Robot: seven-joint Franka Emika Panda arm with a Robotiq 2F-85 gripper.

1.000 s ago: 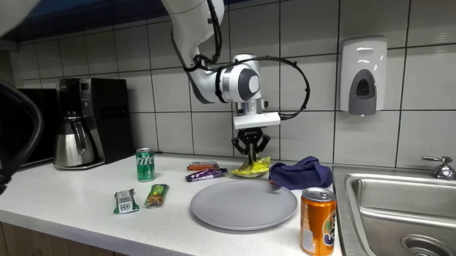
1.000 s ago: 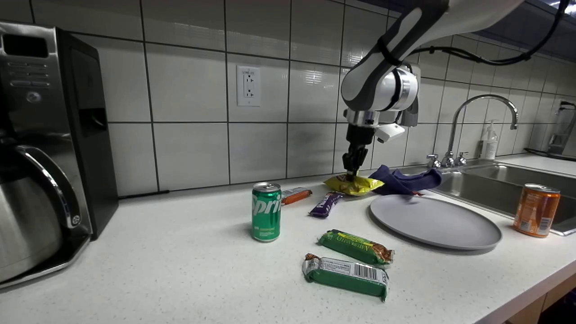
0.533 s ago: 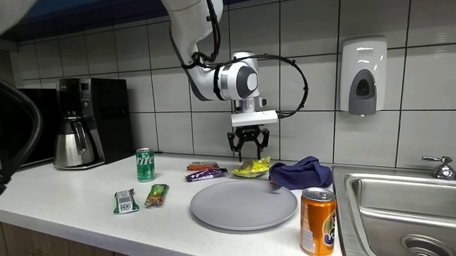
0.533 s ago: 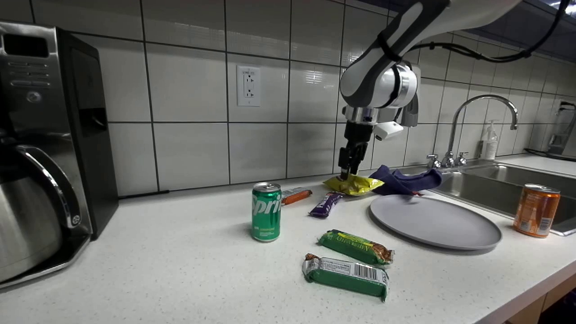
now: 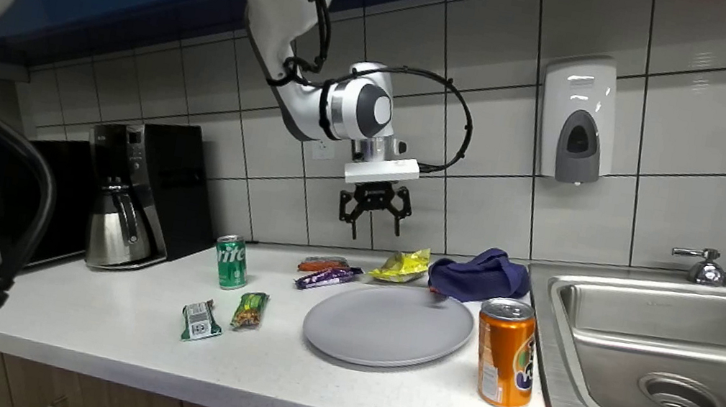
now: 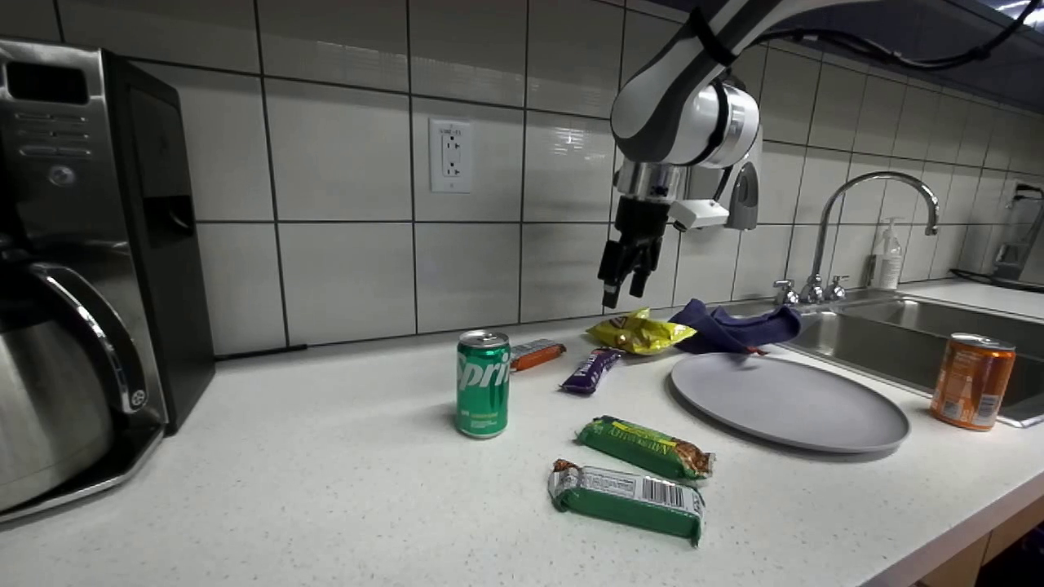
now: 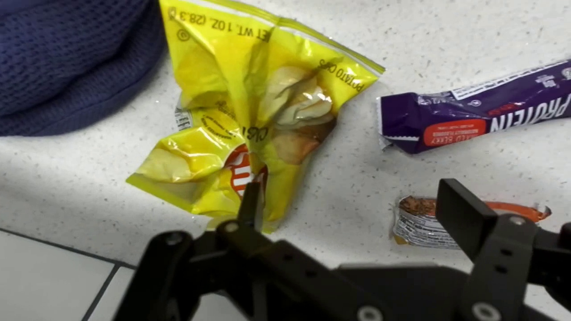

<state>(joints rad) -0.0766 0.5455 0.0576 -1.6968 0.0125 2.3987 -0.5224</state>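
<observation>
My gripper (image 5: 375,233) hangs above the back of the counter with its jaws wide apart and nothing between them. Below it in an exterior view lies a crumpled yellow chip bag (image 6: 642,333), apart from the fingertips. In the wrist view the left finger (image 7: 251,203) overlaps the chip bag (image 7: 285,102) from above. Behind the right finger (image 7: 466,218) shows part of an orange-and-silver wrapped bar (image 7: 424,225). A purple protein bar (image 7: 482,111) lies to the right of the bag. A dark blue cloth (image 5: 483,276) rests beside the bag in both exterior views.
A grey plate (image 5: 387,327) lies in front of the cloth. An orange can (image 5: 505,353) stands between plate and sink (image 5: 672,369). Farther off are a green can (image 6: 482,383), two green-wrapped bars (image 6: 644,447) and a coffee maker (image 5: 139,190). The tiled wall (image 6: 342,269) rises behind.
The gripper has opened, letting go of the yellow chip bag, and has risen away from it, shifting left in an exterior view. The bag stays on the counter.
</observation>
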